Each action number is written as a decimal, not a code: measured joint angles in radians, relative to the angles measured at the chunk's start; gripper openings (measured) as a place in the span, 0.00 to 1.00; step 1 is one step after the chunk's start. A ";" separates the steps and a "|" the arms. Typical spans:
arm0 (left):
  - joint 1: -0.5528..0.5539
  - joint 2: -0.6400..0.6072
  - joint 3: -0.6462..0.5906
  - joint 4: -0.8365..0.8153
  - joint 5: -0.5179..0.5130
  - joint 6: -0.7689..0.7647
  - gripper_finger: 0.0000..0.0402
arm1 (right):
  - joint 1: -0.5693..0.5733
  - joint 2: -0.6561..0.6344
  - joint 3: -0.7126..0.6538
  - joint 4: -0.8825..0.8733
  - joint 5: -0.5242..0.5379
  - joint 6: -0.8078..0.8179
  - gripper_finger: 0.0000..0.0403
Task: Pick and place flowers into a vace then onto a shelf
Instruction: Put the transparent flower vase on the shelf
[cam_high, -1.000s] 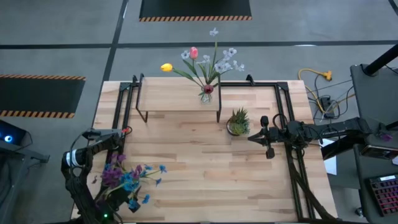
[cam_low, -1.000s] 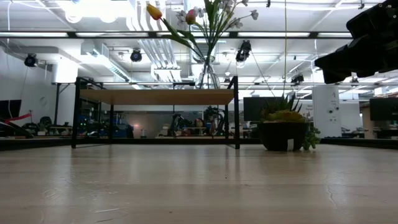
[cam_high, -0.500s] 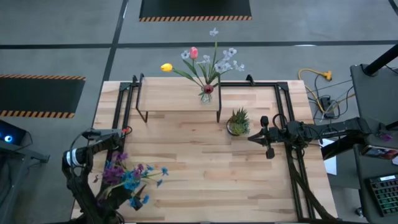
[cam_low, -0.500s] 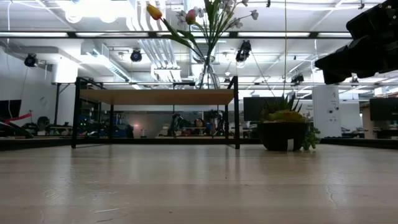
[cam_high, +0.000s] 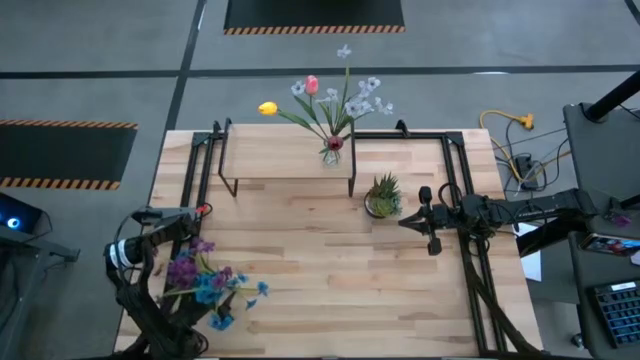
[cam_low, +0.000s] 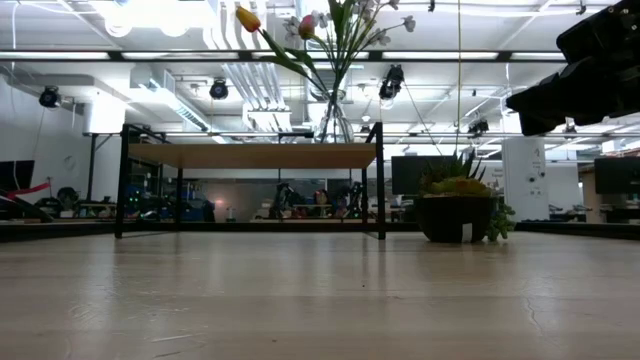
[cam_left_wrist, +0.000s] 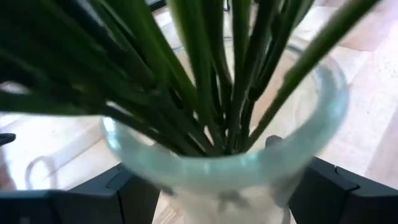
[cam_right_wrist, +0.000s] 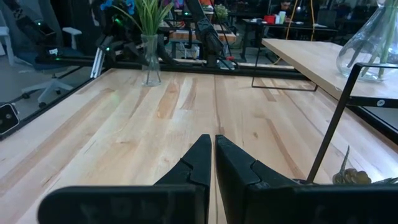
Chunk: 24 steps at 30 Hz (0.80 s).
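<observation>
A clear glass vase (cam_left_wrist: 236, 168) of green stems sits between my left gripper's fingers; from above its blue and purple flowers (cam_high: 205, 285) cover the gripper near the table's near left corner. In the right wrist view that vase (cam_right_wrist: 149, 59) stands upright far off. A second vase (cam_high: 333, 152) of yellow, pink and white flowers stands on the shelf (cam_high: 280, 155) at the far edge. My right gripper (cam_high: 404, 222) hovers shut at the table's right, touching nothing. My left gripper has the vase's neck (cam_left_wrist: 186, 190) just under its flared rim between its two open fingers (cam_left_wrist: 106, 196), one on each side. The stems rise out of the rim past the fingers. The vase stands upright; whether its base rests on the table I cannot tell.
A small dark pot with a spiky green plant (cam_high: 383, 197) stands in front of the shelf's right end, close to my right gripper. Black rails (cam_high: 455, 190) run along the table's left and right sides. Bare wood lies across the table's middle.
My left gripper has shifted a little toward the table's middle. The bunch of blue and purple blooms has swung slightly toward the far edge. My right arm has kept still.
</observation>
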<state>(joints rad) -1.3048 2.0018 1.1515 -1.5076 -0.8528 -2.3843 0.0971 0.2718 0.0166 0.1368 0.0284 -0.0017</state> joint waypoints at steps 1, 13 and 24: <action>0.001 0.000 -0.005 0.009 0.000 0.000 0.68 | 0.000 0.000 0.000 0.000 0.000 0.000 0.03; 0.002 -0.001 0.002 0.019 -0.011 0.079 0.61 | 0.000 0.000 0.000 -0.001 0.000 0.003 0.03; 0.003 -0.004 -0.002 0.000 -0.058 0.080 0.42 | 0.001 0.000 0.000 -0.001 0.000 0.006 0.03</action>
<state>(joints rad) -1.3018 1.9980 1.1498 -1.5072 -0.9112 -2.3045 0.0978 0.2718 0.0166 0.1354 0.0284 0.0043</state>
